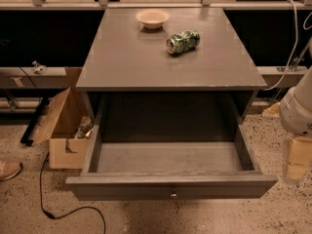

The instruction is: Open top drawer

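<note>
The top drawer (170, 186) of the grey cabinet is pulled far out. Its deep grey box is empty and its flat front panel carries one small round metal knob (172, 194). My gripper (295, 165) hangs at the right edge of the view, to the right of the drawer's front corner and clear of it. The white arm above it runs out of the frame.
On the cabinet top (126, 57) stand a shallow white bowl (152, 18) and a green can (183, 41) on its side. An open cardboard box (63, 126) sits on the floor to the left, with a black cable (73, 211) and a shoe (9, 169).
</note>
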